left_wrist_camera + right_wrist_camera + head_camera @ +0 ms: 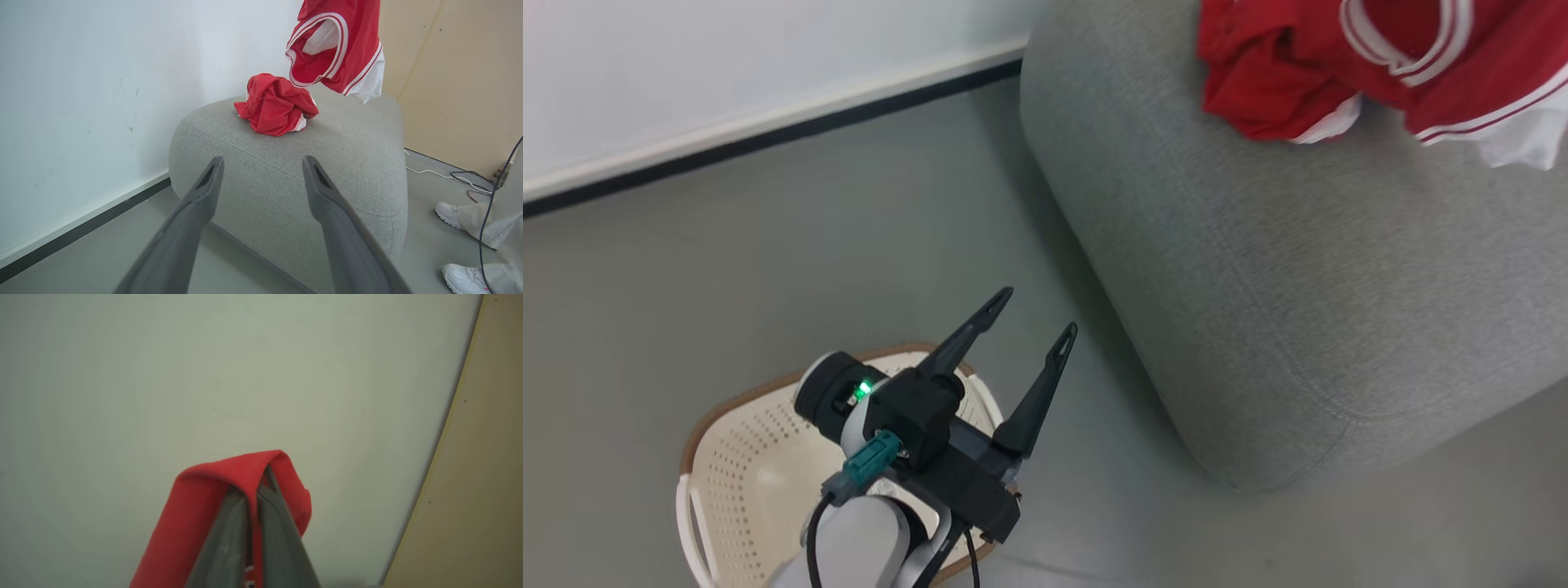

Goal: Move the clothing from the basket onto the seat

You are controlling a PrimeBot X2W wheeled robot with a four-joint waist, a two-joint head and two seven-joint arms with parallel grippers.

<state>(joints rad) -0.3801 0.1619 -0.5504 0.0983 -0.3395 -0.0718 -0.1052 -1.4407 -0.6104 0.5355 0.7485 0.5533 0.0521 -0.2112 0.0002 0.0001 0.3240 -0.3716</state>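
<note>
A crumpled red garment (276, 104) lies on top of the light grey seat (286, 175). A red jersey with white trim (351, 53) hangs in the air just above and behind it. My right gripper (251, 486) is shut on a fold of red clothing (196, 514) draped over its fingertips. In the head view both red pieces (1258, 73) (1437, 65) sit at the seat's (1258, 286) far end. My left gripper (1039, 309) (263, 159) is open and holds nothing. It hovers above the cream basket (735, 465), pointing at the seat. The basket's visible inside shows no clothing; my arm hides part of it.
A white wall with a dark baseboard (768, 139) runs behind the grey floor (727, 269). A beige panel (461, 81) stands to the right of the seat. Cables (457, 177) and a person's white shoes (449, 214) are on the floor there.
</note>
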